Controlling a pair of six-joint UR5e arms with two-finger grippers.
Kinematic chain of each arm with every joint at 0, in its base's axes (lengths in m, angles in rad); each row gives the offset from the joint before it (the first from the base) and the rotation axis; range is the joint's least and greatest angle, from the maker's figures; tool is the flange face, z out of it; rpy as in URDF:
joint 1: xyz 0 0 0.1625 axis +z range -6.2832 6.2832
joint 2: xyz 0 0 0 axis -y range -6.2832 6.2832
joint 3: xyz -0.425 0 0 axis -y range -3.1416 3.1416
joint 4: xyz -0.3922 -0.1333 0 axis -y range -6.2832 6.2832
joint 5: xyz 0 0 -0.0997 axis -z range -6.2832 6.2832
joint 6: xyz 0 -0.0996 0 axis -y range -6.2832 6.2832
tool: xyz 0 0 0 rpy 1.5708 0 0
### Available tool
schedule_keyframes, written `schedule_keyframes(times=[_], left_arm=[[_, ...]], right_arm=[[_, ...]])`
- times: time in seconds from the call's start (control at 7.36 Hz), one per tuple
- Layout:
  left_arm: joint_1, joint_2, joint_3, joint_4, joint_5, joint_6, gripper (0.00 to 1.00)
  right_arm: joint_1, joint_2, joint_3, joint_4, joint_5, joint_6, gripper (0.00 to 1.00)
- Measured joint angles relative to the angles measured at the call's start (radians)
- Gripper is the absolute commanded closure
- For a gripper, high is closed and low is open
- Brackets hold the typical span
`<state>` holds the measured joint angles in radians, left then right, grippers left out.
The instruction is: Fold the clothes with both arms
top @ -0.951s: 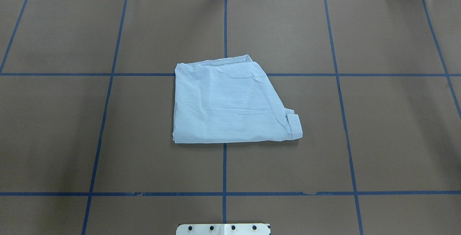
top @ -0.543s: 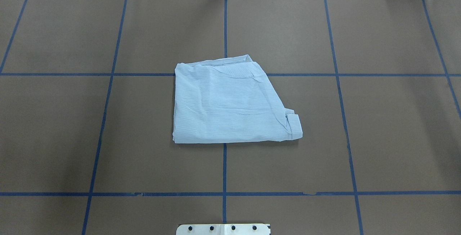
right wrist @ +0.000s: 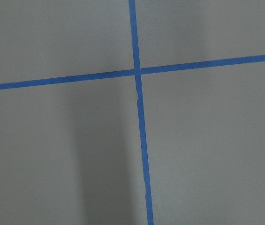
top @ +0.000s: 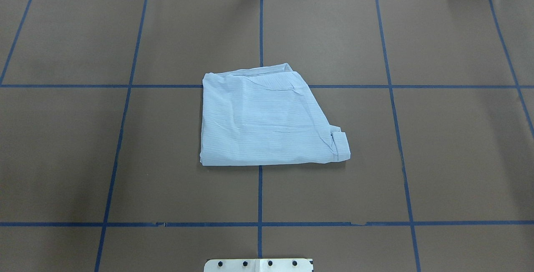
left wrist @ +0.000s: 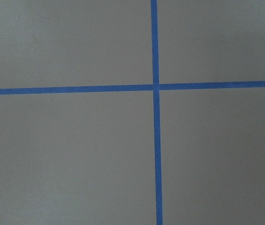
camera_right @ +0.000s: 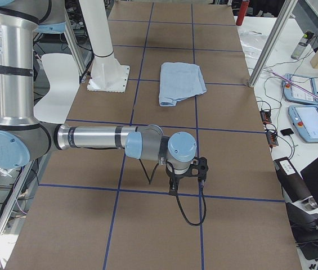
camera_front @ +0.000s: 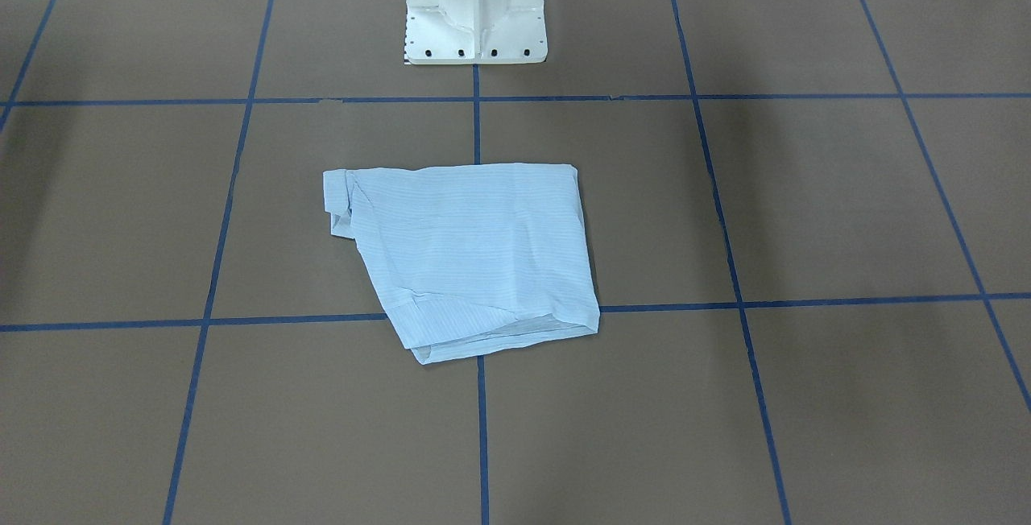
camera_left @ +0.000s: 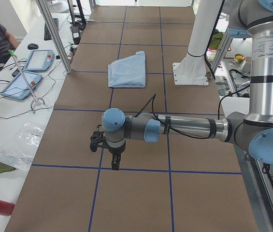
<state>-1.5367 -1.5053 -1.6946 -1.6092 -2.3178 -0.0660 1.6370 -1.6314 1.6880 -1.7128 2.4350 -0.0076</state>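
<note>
On the table my left arm and right arm hang over opposite ends. The shirt lies folded mid-table, well inward of both, with its long axis side to side. It reaches further toward my right, so I judge that arm slightly nearer. I cannot tell whether the left gripper or the right gripper is parted or closed.

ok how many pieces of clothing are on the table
1: a folded pale blue shirt in the middle of the table, ahead of the white base. None seems hidden.
</note>
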Motion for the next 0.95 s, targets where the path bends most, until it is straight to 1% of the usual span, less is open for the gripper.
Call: schedule_keyframes(times=[0.95], left_arm=[[0.001,-0.005,0.003,-0.001,0.000,0.000,0.00]], right_arm=[[0.003,0.001,0.004,0.001,-0.013,0.000,0.00]])
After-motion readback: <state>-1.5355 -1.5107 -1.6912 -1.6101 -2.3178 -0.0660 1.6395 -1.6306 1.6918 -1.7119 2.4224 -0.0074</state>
